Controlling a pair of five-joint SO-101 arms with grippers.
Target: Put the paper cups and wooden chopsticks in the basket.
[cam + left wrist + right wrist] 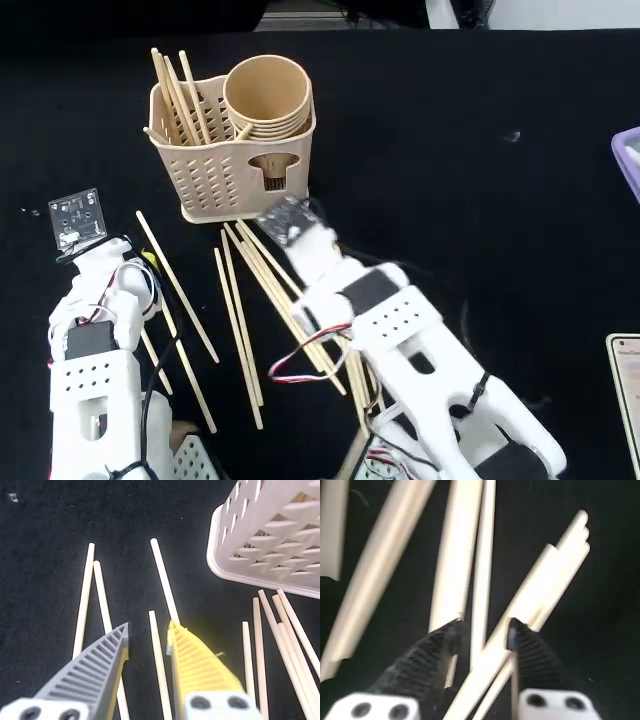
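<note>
The beige basket (230, 165) stands at the back left, holding a stack of paper cups (268, 95) and several upright chopsticks (178, 95). More wooden chopsticks (240, 320) lie loose on the black table in front of it. My left gripper (147, 630) is open low over the table, a chopstick (159, 665) lying between its grey and yellow fingers; the basket (265, 540) is off to one side. My right gripper (482, 630) is open, its black fingers straddling a bundle of crossed chopsticks (540, 585). In the high view the right gripper (305, 300) sits over the middle pile.
A purple object (628, 155) pokes in at the right edge and a pale card (625, 385) lies lower right. Both arm bases fill the front of the table. Bare black surface stretches right of the basket.
</note>
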